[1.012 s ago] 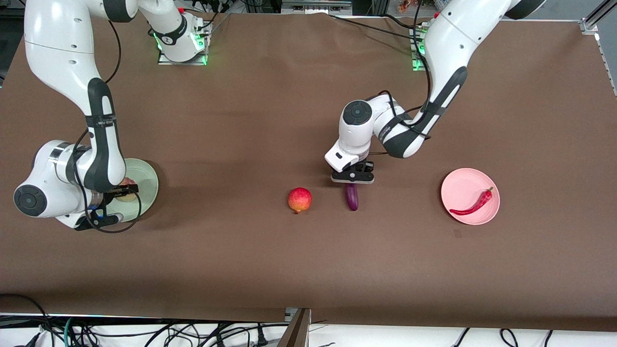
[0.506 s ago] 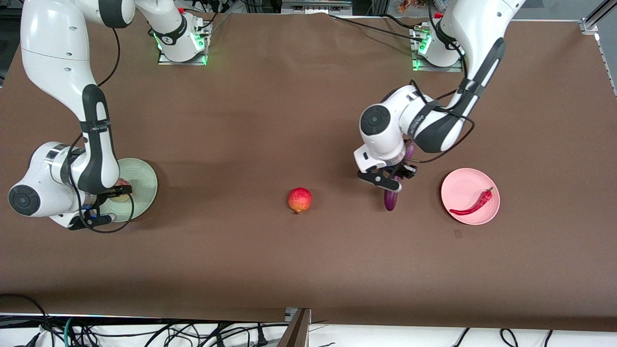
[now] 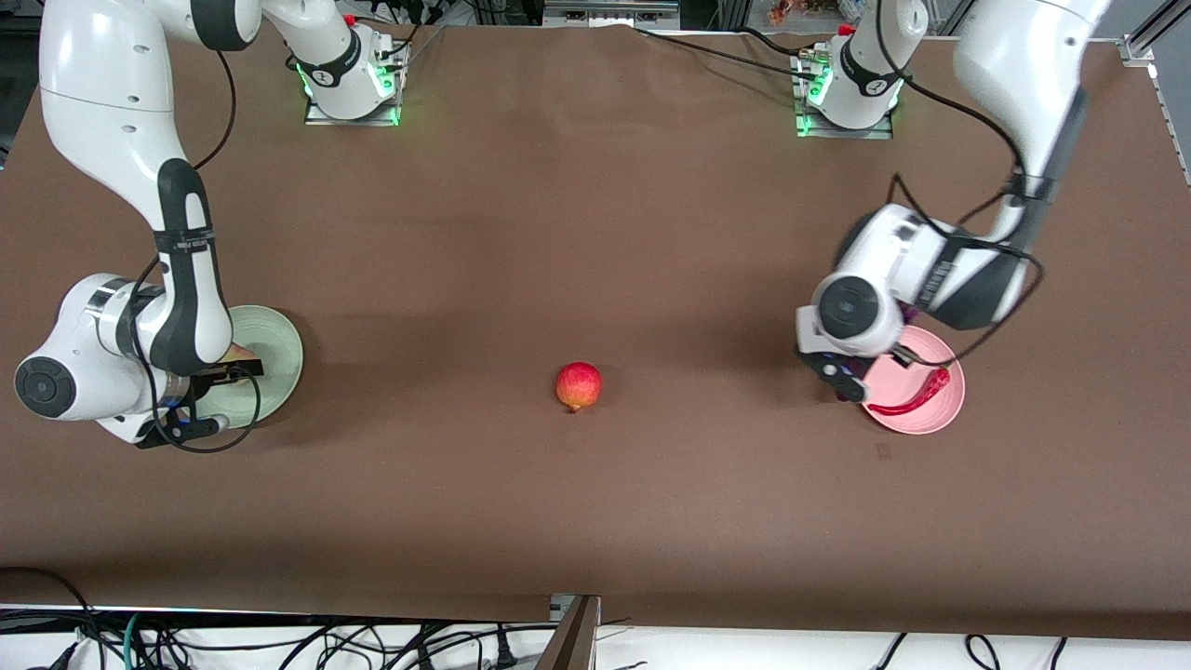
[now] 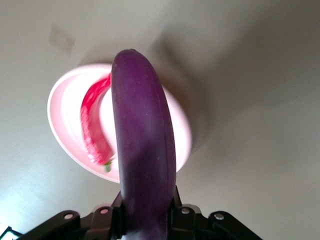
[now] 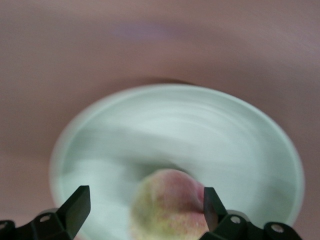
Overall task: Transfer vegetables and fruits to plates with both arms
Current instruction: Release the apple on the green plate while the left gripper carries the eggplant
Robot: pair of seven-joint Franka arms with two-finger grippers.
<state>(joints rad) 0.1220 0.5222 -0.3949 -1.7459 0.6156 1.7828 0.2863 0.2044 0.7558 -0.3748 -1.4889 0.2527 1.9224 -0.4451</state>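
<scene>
My left gripper (image 3: 847, 377) is shut on the purple eggplant (image 4: 142, 145) and holds it in the air over the edge of the pink plate (image 3: 916, 414). The red chili (image 3: 916, 395) lies on that plate, also in the left wrist view (image 4: 92, 127). The wrist hides most of the eggplant in the front view. My right gripper (image 3: 228, 372) is open low over the mint green plate (image 3: 279, 358). The yellow-green fruit with a pink blush (image 5: 170, 205) sits on the plate between the fingers (image 5: 75, 205). The red fruit (image 3: 579, 385) lies on the table midway between the plates.
Brown cloth covers the table (image 3: 595, 233). The two arm bases (image 3: 349, 79) (image 3: 847, 84) stand along the edge farthest from the front camera. Cables and a frame post (image 3: 572, 633) lie at the edge nearest the camera.
My left gripper lifted the eggplant from the table's middle and carried it to the pink plate's edge. My right arm shifted only slightly over the green plate.
</scene>
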